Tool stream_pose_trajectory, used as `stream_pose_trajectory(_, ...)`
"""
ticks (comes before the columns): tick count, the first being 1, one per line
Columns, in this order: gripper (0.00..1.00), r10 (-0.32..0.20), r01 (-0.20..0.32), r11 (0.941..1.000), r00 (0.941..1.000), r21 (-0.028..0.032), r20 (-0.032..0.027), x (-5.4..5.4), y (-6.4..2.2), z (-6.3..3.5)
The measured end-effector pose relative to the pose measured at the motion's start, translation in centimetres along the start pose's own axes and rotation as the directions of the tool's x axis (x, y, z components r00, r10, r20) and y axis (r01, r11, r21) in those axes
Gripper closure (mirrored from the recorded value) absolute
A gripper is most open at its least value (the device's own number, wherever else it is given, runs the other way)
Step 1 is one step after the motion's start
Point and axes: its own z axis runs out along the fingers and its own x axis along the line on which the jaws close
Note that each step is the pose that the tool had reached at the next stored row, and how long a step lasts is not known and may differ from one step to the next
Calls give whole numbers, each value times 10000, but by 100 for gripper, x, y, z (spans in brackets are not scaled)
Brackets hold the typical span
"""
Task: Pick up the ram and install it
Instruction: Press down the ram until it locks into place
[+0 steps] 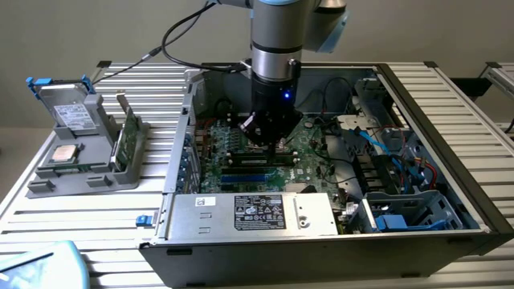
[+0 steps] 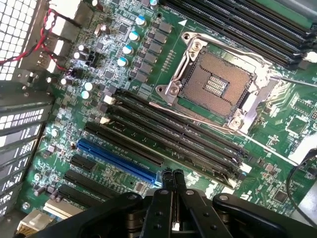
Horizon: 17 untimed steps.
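**A:** Where do we stand?

**B:** Claw (image 1: 269, 144) is inside the case (image 1: 321, 253), low over the board (image 2: 148, 74), pressed together with nothing in it. In the wrist view the fingertips (image 2: 167, 174) meet just off the black slots (image 2: 173, 134), and one of those holds a ram stick.

**A:** And the ram?

**B:** Inside the case, below the claw. The ram (image 1: 124, 137) stands on edge in a black slot on the board, right by the claw. So we judge the pick done.

**A:** How do we make the seating clean?

**B:** We'd keep the claw shut at the stick. We'd press near the middle of the top edge and push straight along the slot's groove. Any tilt and it binds.

**A:** Risks?

**B:** The case wall sits just beside the grey holder on the worktop, so we clear its rim on the way out. The drive (image 1: 72, 111) and the chip (image 1: 64, 153) share that holder on the side away from the case. We stay off them.
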Motion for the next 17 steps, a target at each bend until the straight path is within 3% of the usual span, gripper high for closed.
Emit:
stream_pose_trajectory(4,89,610,-610,9981,9981,-32,-63,-1,0,1)
stream_pose_trajectory(8,89,1207,-1207,9927,9926,-60,-126,-1,0,1)
stream_pose_trajectory(17,89,2465,-2468,9690,9688,-103,-258,-1,1,2)
